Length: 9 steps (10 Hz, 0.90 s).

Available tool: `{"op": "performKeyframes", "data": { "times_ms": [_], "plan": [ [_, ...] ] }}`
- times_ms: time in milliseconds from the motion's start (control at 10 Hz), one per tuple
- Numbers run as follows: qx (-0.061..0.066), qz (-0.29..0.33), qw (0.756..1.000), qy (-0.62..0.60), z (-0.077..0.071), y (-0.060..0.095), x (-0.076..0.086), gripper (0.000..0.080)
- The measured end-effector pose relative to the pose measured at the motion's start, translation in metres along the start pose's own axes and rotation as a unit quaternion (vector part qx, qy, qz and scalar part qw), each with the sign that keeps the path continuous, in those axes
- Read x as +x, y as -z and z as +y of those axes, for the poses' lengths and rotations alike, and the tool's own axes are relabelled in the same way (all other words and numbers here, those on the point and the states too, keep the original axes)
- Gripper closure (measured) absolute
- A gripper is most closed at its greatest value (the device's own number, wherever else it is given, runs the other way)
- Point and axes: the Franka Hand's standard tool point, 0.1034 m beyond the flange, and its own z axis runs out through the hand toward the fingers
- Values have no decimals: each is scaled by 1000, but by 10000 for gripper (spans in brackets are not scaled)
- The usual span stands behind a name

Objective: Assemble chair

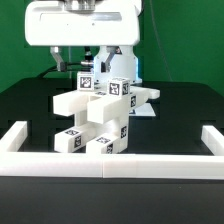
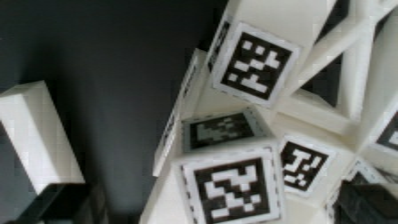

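Spreading across the whole scene is the black table, lying flat in front of a green backdrop. Running along the table's near edge is the white border rail, turning up into short arms at the exterior view's left and right ends.

Hanging over the middle of the table is the white robot arm, its broad housing filling the upper part of the exterior view. Below that housing the gripper is sitting just above the furniture; its jaws are standing spread wide and are closing on nothing that either view shows.

Standing near the middle of the table, just behind the rail, is the chair, a partly joined cluster of blocky white pieces. Some level, blocky bars are jutting toward the exterior view's camera, with other bars and legs stacked under and behind them. Whether every piece is properly seated I cannot tell.

Showing on the chair's faces are black-and-white marker tags, several of them filling the wrist view, where the white bars are crossing at angles close to the camera. One tag is sitting on the topmost block in the exterior view.
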Motion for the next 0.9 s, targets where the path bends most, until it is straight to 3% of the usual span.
{"op": "performKeyframes", "data": {
  "times_ms": [900],
  "plan": [
    [-5, -8, 1000, 25, 0, -8, -3, 150]
  ]
}}
